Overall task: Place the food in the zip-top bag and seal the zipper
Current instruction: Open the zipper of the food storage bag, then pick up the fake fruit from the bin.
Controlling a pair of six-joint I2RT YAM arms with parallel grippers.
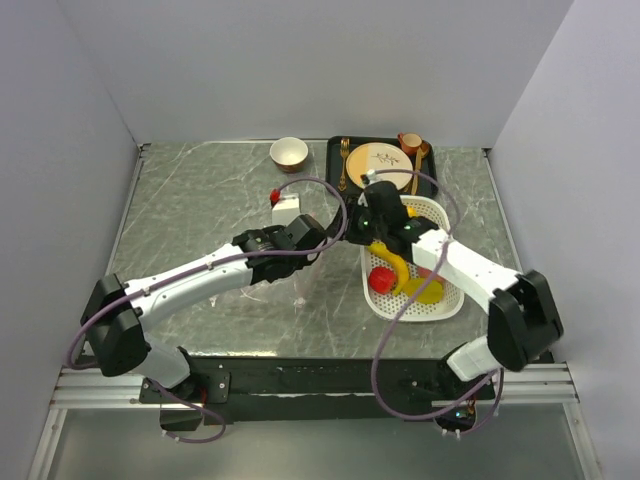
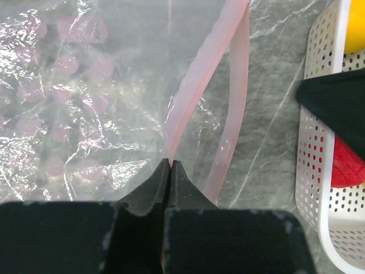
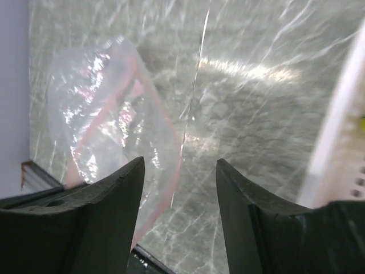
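Two arms come in from the bottom of the top view and meet near mid-frame. The left one stretches low from the lower left, and the right one folds back from the lower right.

One zip-top bag [image 2: 74,85] lies crinkled on the bench [image 1: 200,210], filling the upper left of the left wrist view. Its one zipper [image 2: 197,80] runs down from top centre.

Several pieces of food show in the single white basket [image 1: 450,300], right of centre, among them a banana [image 1: 398,265], a red apple [image 1: 381,280] and a yellow piece [image 1: 430,292]. One bowl [image 1: 289,153] and one plate [image 1: 375,160] sit along the top.

The left pincer [image 2: 170,162] is clamped tight on one lip of the zipper. The right pincer [image 3: 179,161] hangs at the basket's upper left corner, spread wide with nothing between its fingers.

Grey marbled stone forms the bench, and pale plain walls close three sides.
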